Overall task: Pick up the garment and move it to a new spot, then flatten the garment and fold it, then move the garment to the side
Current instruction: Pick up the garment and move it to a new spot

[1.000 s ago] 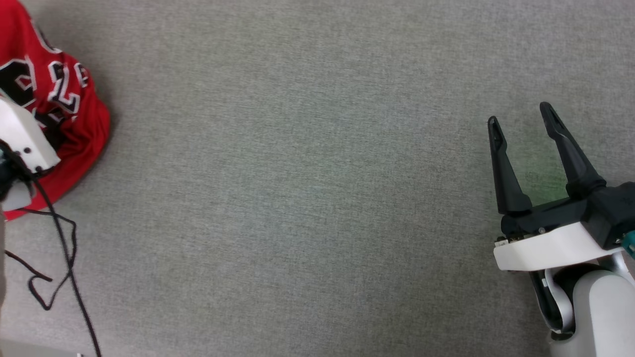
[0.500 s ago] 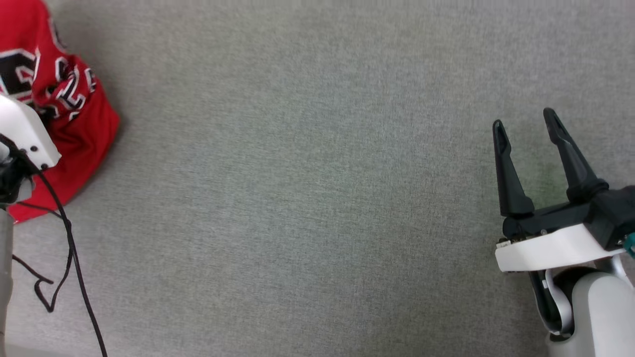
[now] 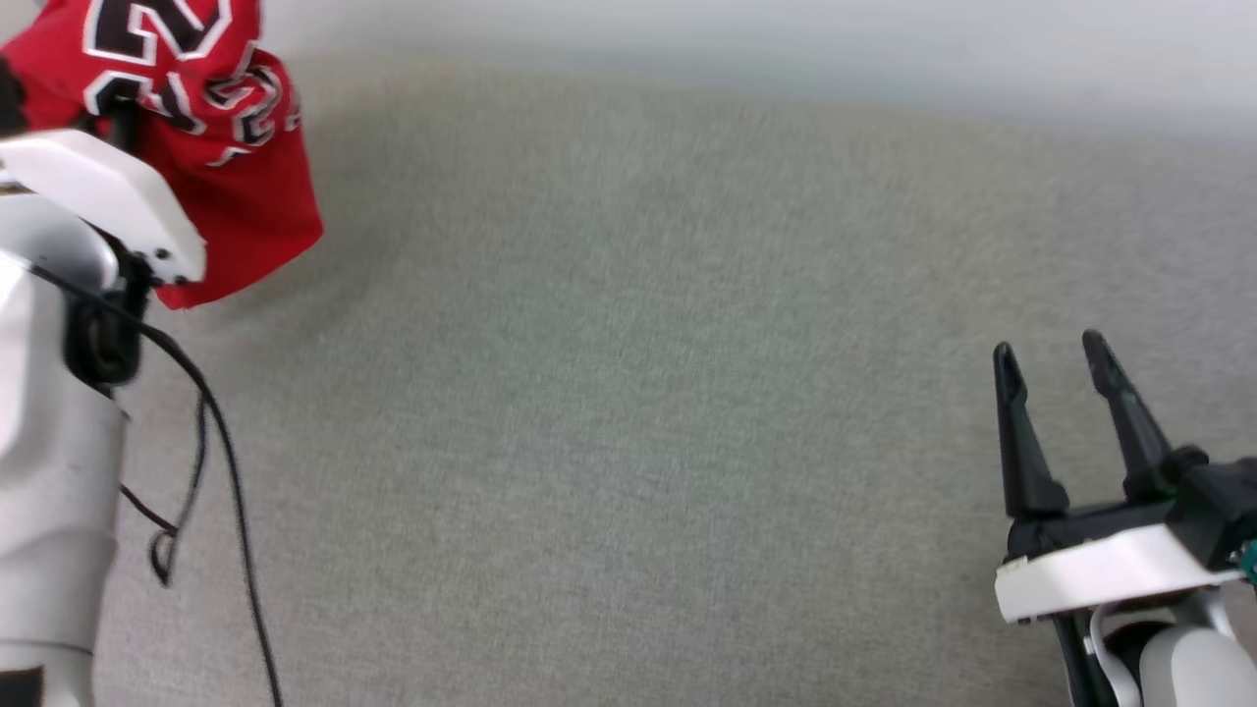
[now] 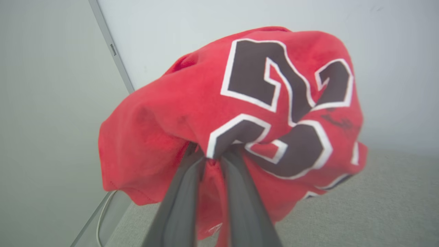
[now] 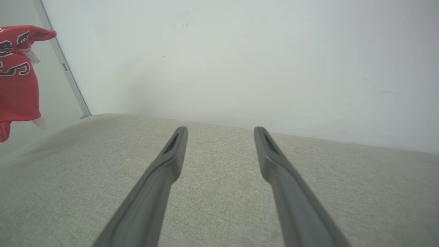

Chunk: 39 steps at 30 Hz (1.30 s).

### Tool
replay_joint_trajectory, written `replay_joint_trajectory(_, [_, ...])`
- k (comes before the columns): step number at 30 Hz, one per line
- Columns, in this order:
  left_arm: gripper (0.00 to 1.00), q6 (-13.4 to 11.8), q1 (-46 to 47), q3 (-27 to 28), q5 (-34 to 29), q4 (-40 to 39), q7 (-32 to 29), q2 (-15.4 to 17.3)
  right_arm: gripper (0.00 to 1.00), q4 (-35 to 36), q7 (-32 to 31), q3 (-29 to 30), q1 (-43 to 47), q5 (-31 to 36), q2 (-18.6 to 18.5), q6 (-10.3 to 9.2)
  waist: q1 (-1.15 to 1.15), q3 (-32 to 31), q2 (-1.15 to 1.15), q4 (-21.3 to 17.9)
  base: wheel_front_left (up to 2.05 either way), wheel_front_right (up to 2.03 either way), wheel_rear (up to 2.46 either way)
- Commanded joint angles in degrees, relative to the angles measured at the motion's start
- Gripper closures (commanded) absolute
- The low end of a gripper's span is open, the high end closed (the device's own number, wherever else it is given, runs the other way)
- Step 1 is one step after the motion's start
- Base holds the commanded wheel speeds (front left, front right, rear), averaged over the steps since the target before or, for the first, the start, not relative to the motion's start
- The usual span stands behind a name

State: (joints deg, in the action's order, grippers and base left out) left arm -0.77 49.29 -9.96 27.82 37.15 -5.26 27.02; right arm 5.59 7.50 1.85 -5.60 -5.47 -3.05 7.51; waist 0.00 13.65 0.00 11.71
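While a second ago the red sports jersey [image 3: 226, 187] with the black, white-outlined number lay in a heap on the grey fabric-covered surface [image 3: 628, 393], it now hangs in the air at the far left. In the right wrist view its lower edge seems clear of the surface.

The left tool [image 4: 214, 154] is closed on it. In the left wrist view the two dark fingers come nearly together on a pinch of red cloth just below the number. The rest of the jersey drapes over and around them.

The head camera has also tilted up, so a pale wall [image 3: 786, 39] now shows at the top; this shift is not a move of the things. The right tool [image 3: 1049, 352] stands wide open and holds nothing, low above the surface at the right, well apart from the jersey.

I judge that the pick-up is done and that the carry to a new spot comes next. Flattening and folding are not yet begun.
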Motion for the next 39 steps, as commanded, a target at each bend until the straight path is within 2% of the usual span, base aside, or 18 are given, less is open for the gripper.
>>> replay_joint_trajectory(1, [1.00,-0.05,-1.57,-0.46,-0.15,-0.64,0.74,-0.60,0.00,-0.24,0.23,-0.01,1.13,-0.87,0.26,-0.04,0.00,-4.25,0.00,-1.31,0.00,0.00,0.00])
replay_joint_trajectory(6, [1.00,1.16,-4.51,-1.80,0.35,-4.16,2.01,-2.02,0.00,-0.27,0.10,0.64,4.23,-1.89,0.21,-0.05,0.00,-7.67,0.00,-4.73,0.00,0.00,0.00])
replay_joint_trajectory(13, [1.00,1.66,-11.88,-4.65,1.27,-11.64,0.41,-5.06,0.00,0.83,-0.56,1.03,7.17,-2.30,0.23,-0.04,0.00,-9.80,0.00,-11.06,0.00,0.00,0.00])
replay_joint_trajectory(19, [1.00,2.74,-18.40,-10.34,1.59,-18.58,-2.18,-9.65,0.00,2.04,-1.41,0.93,8.12,-1.90,0.23,-0.04,0.00,-9.46,0.00,-16.15,0.00,0.00,0.00])
replay_joint_trajectory(24, [1.00,4.31,-22.54,-17.39,0.50,-22.10,-4.51,-13.69,0.00,2.74,-1.47,1.14,8.34,-2.71,0.22,-0.04,0.00,-7.50,0.00,-19.25,0.00,0.00,0.00])
replay_joint_trajectory(31, [1.00,5.93,-26.03,-27.38,-3.23,-22.07,-6.13,-17.44,0.00,2.27,-0.45,0.91,6.45,-4.38,0.21,-0.04,0.00,-3.46,0.00,-21.26,0.00,0.00,0.00])
replay_joint_trajectory(38, [1.00,7.31,-27.69,-33.89,-4.34,-18.87,-5.84,-18.62,0.00,1.25,0.51,0.86,5.28,-4.31,0.22,-0.04,0.00,-1.38,0.00,-20.80,0.00,0.00,0.00])
replay_joint_trajectory(39, [0.88,7.41,-27.99,-34.24,-3.88,-18.79,-5.28,-18.99,0.00,1.09,0.47,0.74,5.16,-4.13,0.22,-0.04,0.00,-1.45,0.00,-20.57,0.00,0.00,0.00])
